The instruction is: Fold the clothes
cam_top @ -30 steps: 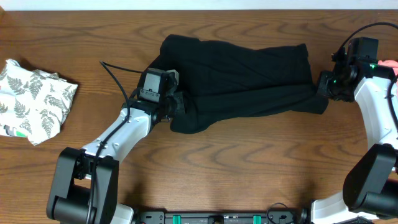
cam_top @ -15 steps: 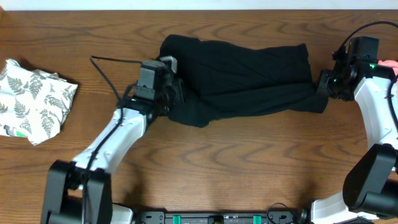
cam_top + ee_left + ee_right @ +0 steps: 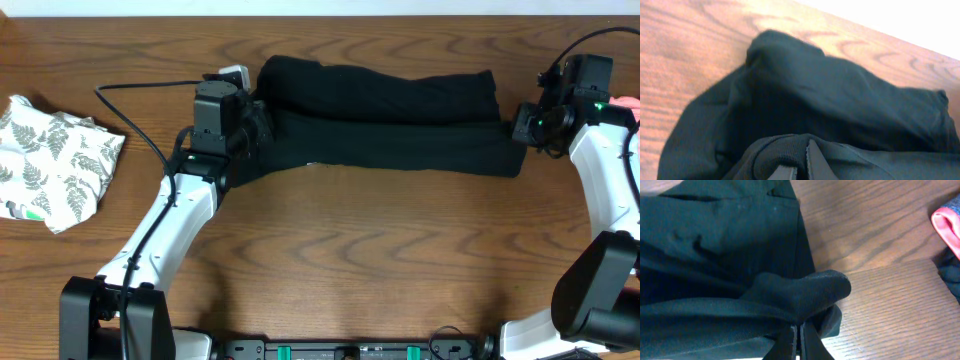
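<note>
Three pieces of clothing can be counted on the wooden tabletop (image 3: 330, 260), and two arms reach to one of them. The single black garment (image 3: 400, 120) lies stretched crosswise at the far middle of the tabletop as a long band, with a rounded ridge along its far side and a flatter layer in front of it. The left pincer (image 3: 254, 126) sits at the band's left end; in the left wrist view its two fingers are pressed narrow together with a fold of the black cloth bunched over them. The right pincer (image 3: 520, 130) sits at the band's right end, and in the right wrist view its two fingers are likewise closed tight, pinching a rounded corner of the same garment well above the wood. One white fern-print garment (image 3: 55, 160) lies crumpled at the left edge, well apart from the black one. One pink piece (image 3: 627, 103) shows at the right edge beside the right arm, mostly cut off. A dark scrap just below it cannot be told apart as a separate item.
</note>
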Action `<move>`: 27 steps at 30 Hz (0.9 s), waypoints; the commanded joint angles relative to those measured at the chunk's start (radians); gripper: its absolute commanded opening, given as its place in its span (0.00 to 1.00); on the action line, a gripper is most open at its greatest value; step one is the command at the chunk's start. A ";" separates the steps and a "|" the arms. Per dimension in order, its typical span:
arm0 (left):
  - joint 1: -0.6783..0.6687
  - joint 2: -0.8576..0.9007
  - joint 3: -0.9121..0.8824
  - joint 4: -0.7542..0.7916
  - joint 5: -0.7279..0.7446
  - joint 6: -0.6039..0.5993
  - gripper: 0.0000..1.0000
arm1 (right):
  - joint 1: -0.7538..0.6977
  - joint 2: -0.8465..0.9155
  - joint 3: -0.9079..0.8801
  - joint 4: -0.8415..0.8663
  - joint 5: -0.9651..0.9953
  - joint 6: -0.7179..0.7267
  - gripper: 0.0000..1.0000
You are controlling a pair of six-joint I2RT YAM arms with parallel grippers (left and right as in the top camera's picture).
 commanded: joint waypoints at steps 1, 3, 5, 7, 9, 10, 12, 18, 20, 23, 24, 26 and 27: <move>0.006 -0.001 0.016 0.034 -0.045 -0.005 0.06 | 0.013 0.033 -0.001 0.009 0.021 0.031 0.01; 0.006 0.006 0.016 0.056 -0.045 -0.005 0.06 | 0.013 0.059 -0.001 0.009 0.020 0.031 0.01; 0.006 0.016 0.016 0.074 -0.045 -0.005 0.06 | 0.013 0.087 -0.001 0.009 0.020 0.031 0.01; 0.006 0.034 0.016 0.099 -0.045 -0.002 0.06 | 0.013 0.119 -0.001 0.021 0.020 0.031 0.01; 0.006 0.056 0.016 0.126 -0.045 -0.002 0.06 | 0.013 0.140 -0.001 0.036 0.020 0.031 0.01; 0.006 0.066 0.016 0.138 -0.045 -0.002 0.06 | 0.013 0.147 -0.001 0.043 0.020 0.031 0.01; 0.006 0.093 0.016 0.169 -0.045 -0.002 0.06 | 0.013 0.155 -0.001 0.064 0.018 0.031 0.01; 0.006 0.173 0.016 0.210 -0.045 -0.002 0.06 | 0.013 0.157 -0.001 0.117 0.018 0.031 0.01; 0.006 0.194 0.016 0.210 -0.045 -0.002 0.06 | 0.013 0.157 -0.001 0.127 0.018 0.042 0.01; 0.006 0.218 0.016 0.210 -0.045 -0.001 0.06 | 0.013 0.157 -0.001 0.139 0.017 0.047 0.03; 0.006 0.221 0.016 0.210 -0.047 -0.001 0.13 | 0.013 0.157 -0.001 0.141 0.018 0.047 0.13; 0.006 0.224 0.016 0.210 -0.072 0.001 0.47 | 0.013 0.157 -0.001 0.141 0.018 0.047 0.39; 0.006 0.224 0.016 0.210 -0.079 0.013 0.62 | 0.013 0.157 -0.001 0.140 0.018 0.046 0.40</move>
